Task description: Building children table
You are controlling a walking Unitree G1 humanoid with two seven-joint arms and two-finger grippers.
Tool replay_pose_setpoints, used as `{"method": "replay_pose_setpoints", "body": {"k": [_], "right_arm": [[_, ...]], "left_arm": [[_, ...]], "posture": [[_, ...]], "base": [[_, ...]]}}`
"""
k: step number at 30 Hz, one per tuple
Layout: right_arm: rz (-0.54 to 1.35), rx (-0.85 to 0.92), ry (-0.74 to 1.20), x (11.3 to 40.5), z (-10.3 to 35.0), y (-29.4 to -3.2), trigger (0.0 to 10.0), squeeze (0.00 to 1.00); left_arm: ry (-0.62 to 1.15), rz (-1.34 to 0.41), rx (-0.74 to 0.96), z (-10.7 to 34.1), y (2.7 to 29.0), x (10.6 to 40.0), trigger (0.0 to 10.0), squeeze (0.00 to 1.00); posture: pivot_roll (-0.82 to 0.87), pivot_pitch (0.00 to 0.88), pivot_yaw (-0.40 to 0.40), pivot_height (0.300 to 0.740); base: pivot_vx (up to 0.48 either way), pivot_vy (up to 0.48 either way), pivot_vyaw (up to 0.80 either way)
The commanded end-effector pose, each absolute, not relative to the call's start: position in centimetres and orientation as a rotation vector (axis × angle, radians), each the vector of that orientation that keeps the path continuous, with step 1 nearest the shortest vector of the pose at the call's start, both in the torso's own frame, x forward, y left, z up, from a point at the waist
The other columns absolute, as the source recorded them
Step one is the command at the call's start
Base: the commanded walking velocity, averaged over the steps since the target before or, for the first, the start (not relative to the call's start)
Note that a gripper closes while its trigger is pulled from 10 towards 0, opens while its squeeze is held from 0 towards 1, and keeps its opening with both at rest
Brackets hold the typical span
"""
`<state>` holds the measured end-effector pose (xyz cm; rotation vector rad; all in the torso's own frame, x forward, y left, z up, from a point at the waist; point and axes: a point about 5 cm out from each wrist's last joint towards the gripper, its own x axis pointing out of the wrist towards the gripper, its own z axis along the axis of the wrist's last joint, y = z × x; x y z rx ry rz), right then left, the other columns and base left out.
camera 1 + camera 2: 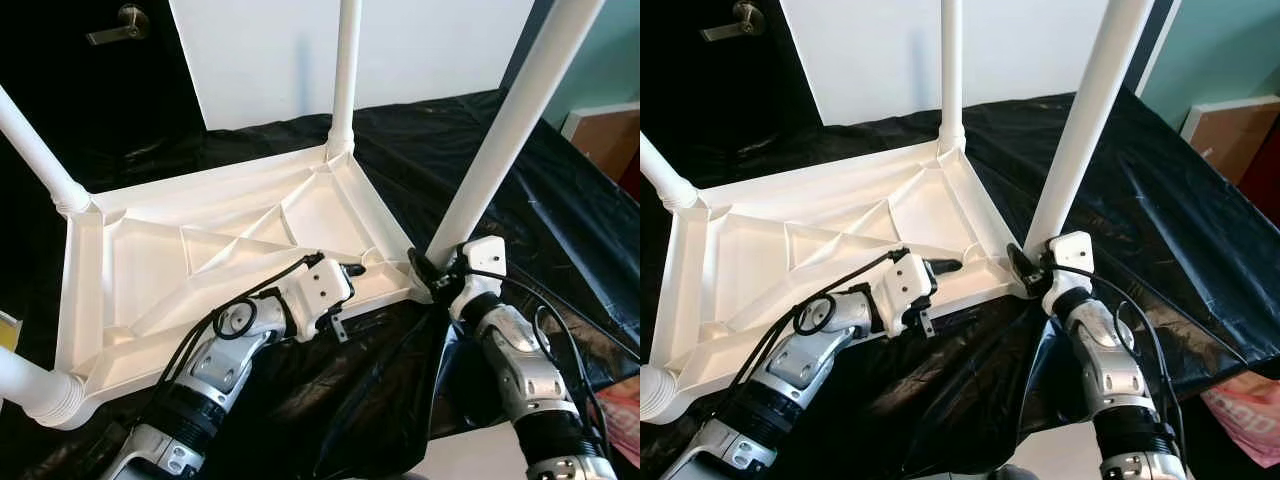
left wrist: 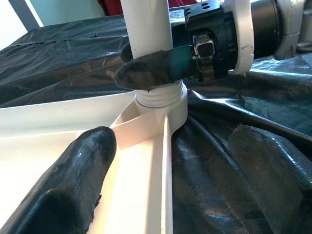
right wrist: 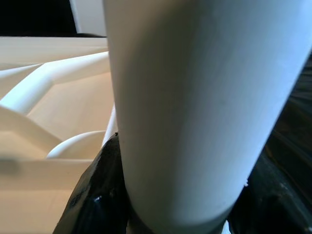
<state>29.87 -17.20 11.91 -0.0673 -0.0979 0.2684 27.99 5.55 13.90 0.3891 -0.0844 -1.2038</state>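
Note:
The white plastic tabletop (image 1: 150, 270) lies upside down on a black sheet. White legs stand in its corners: one at the far corner (image 1: 346, 70), one at the left (image 1: 35, 150), one at the near left (image 1: 30, 390). My right gripper (image 1: 425, 272) is shut on the base of the near-right leg (image 1: 510, 120), and its black fingers (image 3: 92, 195) wrap that leg (image 3: 195, 97) just above the socket. My left gripper (image 2: 170, 146) is open astride the tabletop's near rim (image 2: 165, 161), one finger (image 2: 83, 170) inside the frame and one on the sheet.
The black sheet (image 1: 520, 190) covers the work surface and hangs off its near edge. A white panel (image 1: 270, 50) stands behind the table. A dark door with a lever handle (image 1: 120, 25) is at the far left. Brown furniture (image 1: 610, 140) stands at the right, and a pink item (image 1: 1250, 410) lies at the near right.

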Motion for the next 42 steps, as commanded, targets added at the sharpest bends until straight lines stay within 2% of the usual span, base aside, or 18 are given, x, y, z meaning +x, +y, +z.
{"method": "replay_pose_setpoints", "body": {"k": [1, 7, 9, 13, 15, 33, 34, 35, 42], "right_arm": [[0.168, -0.051, -0.014, 29.3, 10.2, -18.3, 10.0, 0.00], [0.038, -0.010, -0.003, 29.0, 10.0, -17.6, 10.0, 0.00], [-0.090, 0.000, 0.019, 28.7, 9.8, -17.3, 10.0, 0.00], [-0.196, 0.021, 0.050, 28.1, 9.4, -16.5, 10.0, 0.00], [-0.202, 0.034, 0.059, 27.7, 9.3, -15.6, 10.0, 0.00], [-0.188, 0.017, 0.005, 28.1, 10.7, -15.4, 10.0, 0.00], [-0.185, 0.015, -0.002, 28.1, 10.9, -15.5, 10.0, 0.90], [-0.170, 0.016, -0.013, 28.1, 11.1, -15.5, 10.0, 1.00], [-0.118, 0.013, -0.044, 28.1, 11.6, -15.7, 10.0, 1.00]], "left_arm": [[-0.073, -1.238, 0.397, 13.7, 5.6, 27.9, 10.0, 0.00], [-0.074, -1.233, 0.397, 13.7, 5.6, 28.0, 10.0, 0.00], [-0.076, -1.232, 0.396, 13.7, 5.6, 28.0, 10.0, 0.00], [-0.079, -1.229, 0.393, 13.8, 5.5, 28.1, 10.0, 0.00], [-0.080, -1.227, 0.392, 13.8, 5.6, 28.1, 10.0, 0.00], [-0.075, -1.216, 0.392, 13.8, 5.9, 27.9, 10.0, 0.00], [-0.075, -1.216, 0.392, 13.8, 5.9, 27.9, 10.0, 0.00], [-0.076, -1.216, 0.393, 13.8, 5.9, 27.9, 10.0, 0.00], [-0.078, -1.217, 0.394, 13.8, 5.9, 27.9, 10.0, 0.00]], "posture": [[-0.03, 0.079, -0.008, 0.740], [-0.03, 0.077, -0.011, 0.740], [-0.02, 0.075, -0.013, 0.740], [-0.01, 0.080, -0.016, 0.740], [-0.01, 0.081, -0.017, 0.740], [0.00, 0.081, -0.019, 0.740], [0.00, 0.079, -0.018, 0.740], [0.00, 0.078, -0.018, 0.740], [0.00, 0.075, -0.017, 0.740]], "base": [[0.000, 0.000, 0.00], [0.000, 0.000, 0.00], [0.000, 0.000, 0.00], [0.000, 0.000, 0.00], [0.000, 0.000, 0.00], [0.000, 0.000, 0.00], [0.000, 0.000, 0.00], [0.000, 0.000, 0.00], [0.000, 0.000, 0.00]]}}
